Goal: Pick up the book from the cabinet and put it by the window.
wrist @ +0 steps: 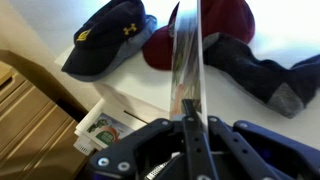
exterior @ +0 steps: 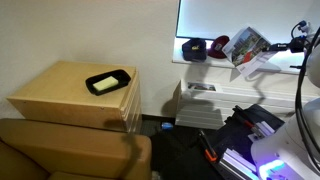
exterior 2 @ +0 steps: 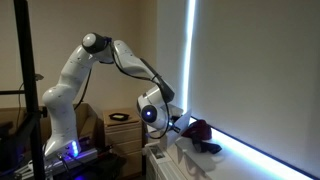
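My gripper (wrist: 188,105) is shut on the book (wrist: 186,50), which shows edge-on and upright in the wrist view. In an exterior view the book (exterior: 243,45), white with small coloured pictures, is held tilted above the white sill of the window (exterior: 240,15), with the gripper (exterior: 264,56) just to its right. The tan wooden cabinet (exterior: 70,95) stands at the left, well away from the gripper. In an exterior view the gripper (exterior 2: 172,125) hangs beside the bright window pane (exterior 2: 250,70).
A black tray (exterior: 108,82) with yellow-green contents lies on the cabinet. A navy cap (wrist: 105,40), a maroon cap (wrist: 215,25) and dark grey cloth (wrist: 270,75) lie on the sill below the book. A white slatted unit (exterior: 200,105) with a printed sheet (wrist: 103,128) stands under the sill.
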